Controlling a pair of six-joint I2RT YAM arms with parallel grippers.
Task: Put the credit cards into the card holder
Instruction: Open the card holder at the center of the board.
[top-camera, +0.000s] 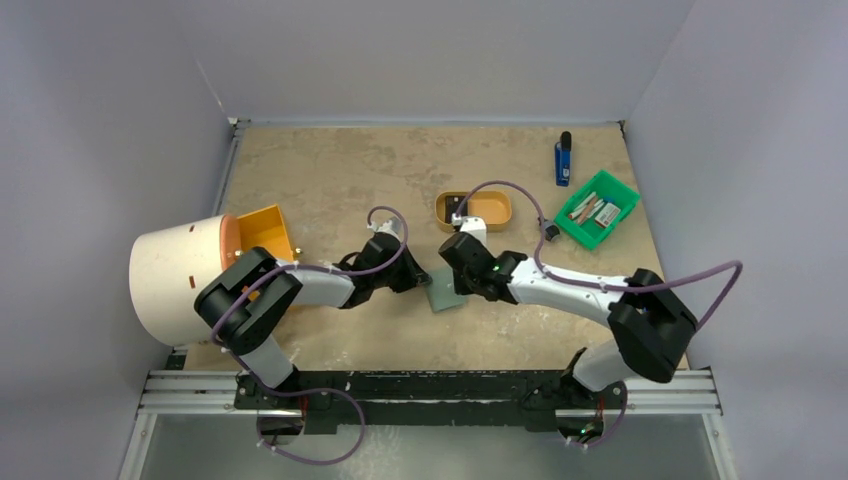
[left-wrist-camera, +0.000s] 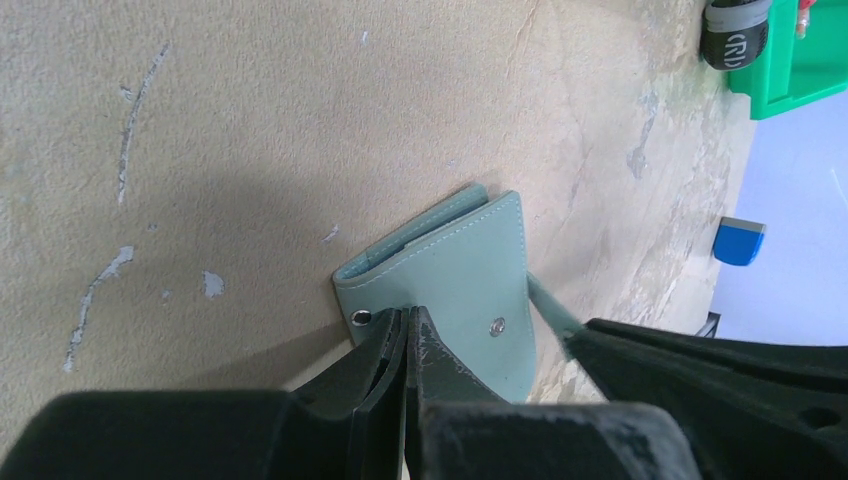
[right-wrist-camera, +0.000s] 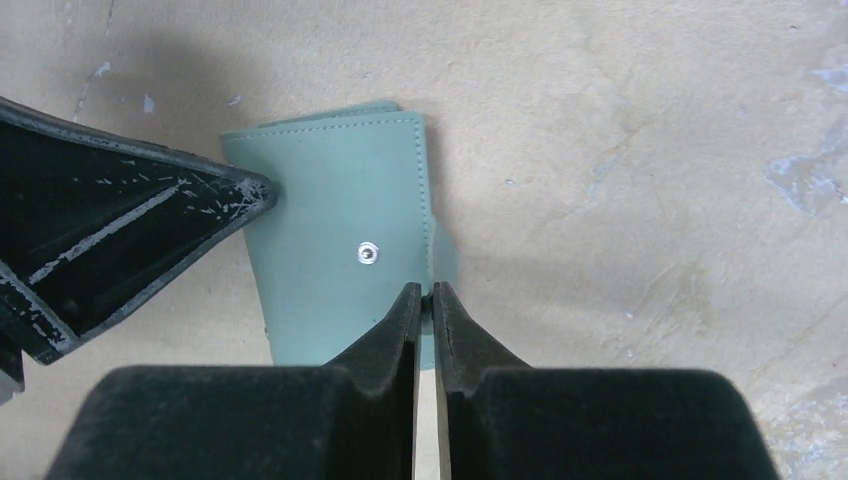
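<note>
**Inspector:** Where is the sage-green soft fold-over card holder (top-camera: 443, 296)?

**Assistant:** It lies at the centre of the beige table (top-camera: 340, 170), between the two arms.

**Inspector:** And the grippers?

**Assistant:** The left gripper (left-wrist-camera: 405, 325) is pinched closed on one edge of the card holder. The right gripper (right-wrist-camera: 426, 295) is clamped on the thin flap at the opposite edge.

**Inspector:** Any obstructions or surroundings?

**Assistant:** From above, both wrists cover part of the holder. A tan oval tray (top-camera: 473, 210) sits near, behind it. A green plastic bin (top-camera: 597, 208) and a blue stick-shaped object (top-camera: 563, 160) are close together at the far right. An orange box (top-camera: 265, 232) and a white cylinder (top-camera: 180, 280) stand at the left.
</note>
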